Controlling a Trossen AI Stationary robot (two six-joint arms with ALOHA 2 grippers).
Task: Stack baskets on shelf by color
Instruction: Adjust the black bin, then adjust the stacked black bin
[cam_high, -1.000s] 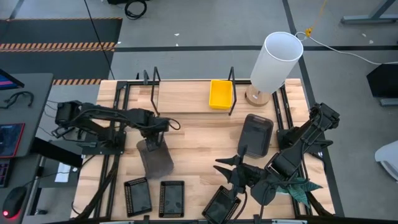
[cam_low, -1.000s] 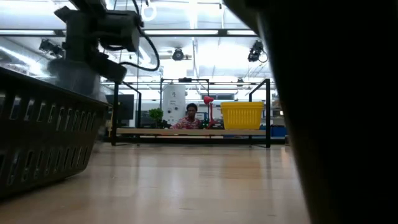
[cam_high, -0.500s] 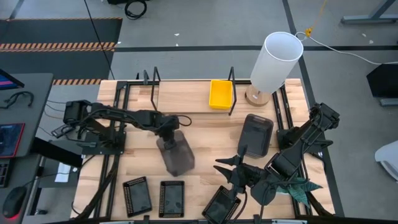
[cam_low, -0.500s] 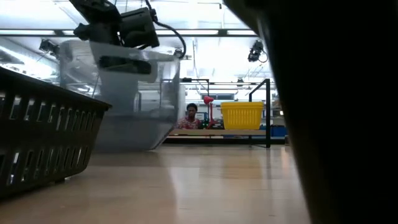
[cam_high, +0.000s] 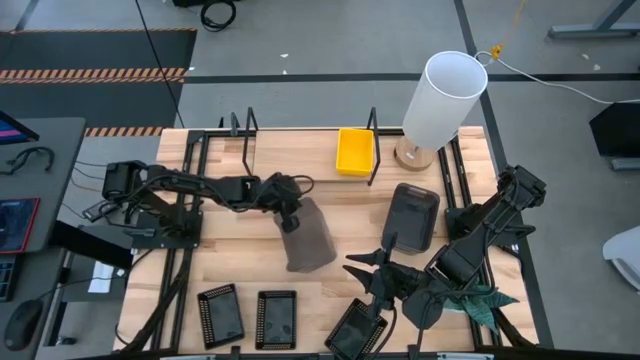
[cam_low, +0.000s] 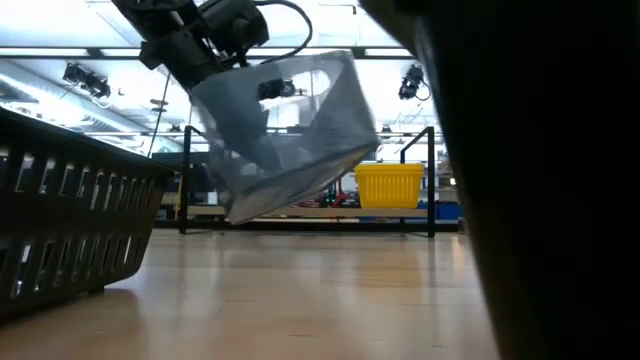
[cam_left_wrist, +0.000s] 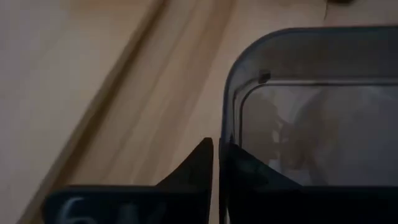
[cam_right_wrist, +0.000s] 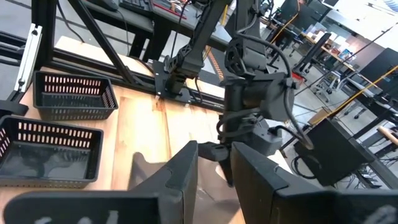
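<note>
the left hand (cam_high: 287, 208), closed on the see-through smoky grey plastic basket (cam_high: 310, 236), has carried it from the tabletop's left toward the shelf (cam_high: 300, 155).

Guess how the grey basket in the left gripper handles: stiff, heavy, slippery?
Probably stiff: the grey basket keeps its box shape while tilted in the air. Likely light: the left gripper carries it by one rim only. That smooth wall looks glossy, so the edge pinch may slip or swing.
</note>
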